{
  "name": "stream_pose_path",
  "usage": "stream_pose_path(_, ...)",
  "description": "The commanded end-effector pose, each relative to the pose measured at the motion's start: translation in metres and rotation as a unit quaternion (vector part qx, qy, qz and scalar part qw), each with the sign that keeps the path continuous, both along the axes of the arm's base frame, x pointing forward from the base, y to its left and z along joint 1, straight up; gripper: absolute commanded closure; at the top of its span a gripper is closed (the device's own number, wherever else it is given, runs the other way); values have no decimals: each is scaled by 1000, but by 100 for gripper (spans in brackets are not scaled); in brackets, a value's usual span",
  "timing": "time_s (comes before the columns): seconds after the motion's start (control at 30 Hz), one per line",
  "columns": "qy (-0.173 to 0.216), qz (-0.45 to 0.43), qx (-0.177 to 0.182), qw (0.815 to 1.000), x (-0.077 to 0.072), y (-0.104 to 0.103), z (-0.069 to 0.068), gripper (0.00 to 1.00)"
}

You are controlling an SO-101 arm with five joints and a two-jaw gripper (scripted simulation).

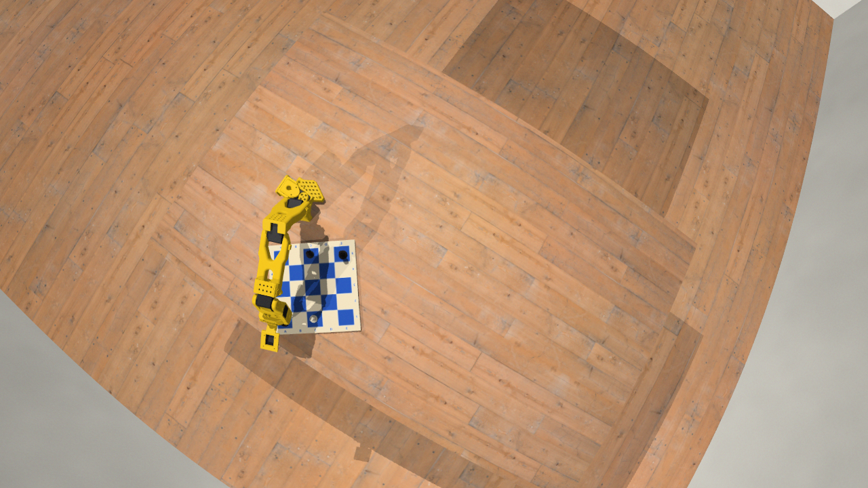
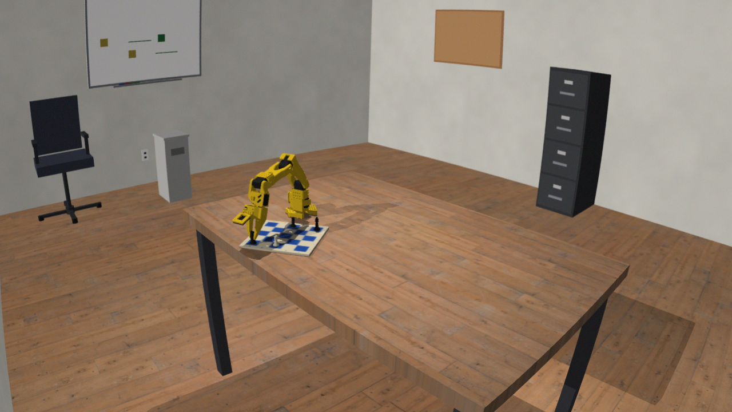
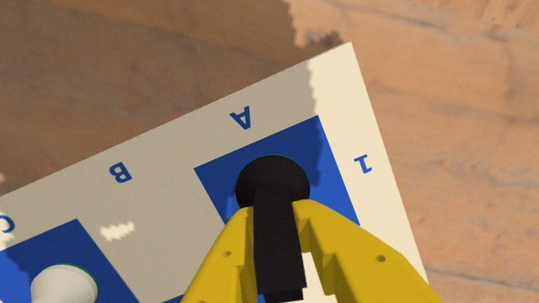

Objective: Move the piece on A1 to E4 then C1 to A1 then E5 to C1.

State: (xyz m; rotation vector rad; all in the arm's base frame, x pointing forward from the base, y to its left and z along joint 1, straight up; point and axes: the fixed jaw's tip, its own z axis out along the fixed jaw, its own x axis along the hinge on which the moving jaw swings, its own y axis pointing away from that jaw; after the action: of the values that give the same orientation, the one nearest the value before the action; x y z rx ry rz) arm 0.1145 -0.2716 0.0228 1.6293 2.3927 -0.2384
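In the wrist view my gripper (image 3: 273, 207) is shut on a black piece (image 3: 275, 227). The piece stands on the blue square A1 at the board's corner, with both yellow jaws against its stem. A white piece (image 3: 63, 287) stands on C1 at the lower left of that view. In the overhead view the arm reaches along the board's left side, and the gripper (image 1: 277, 314) is at the near left corner of the blue and cream board (image 1: 318, 285). The white C1 piece (image 1: 312, 316) is just to its right. A black piece (image 1: 342, 255) stands on E5 at the far right corner.
Another black piece (image 1: 310, 253) stands in the far row, in the middle file. The arm's base (image 1: 300, 191) sits just beyond the board's far edge. The board lies near the table's left edge (image 2: 205, 225).
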Motion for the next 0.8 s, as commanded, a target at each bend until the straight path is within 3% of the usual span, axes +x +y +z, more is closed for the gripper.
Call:
stream_pose_path(0.0, -2, -4, -3, 1000, -2, 0, 2, 100)
stream_pose_path(0.77, -2, -4, -3, 1000, -2, 0, 2, 100)
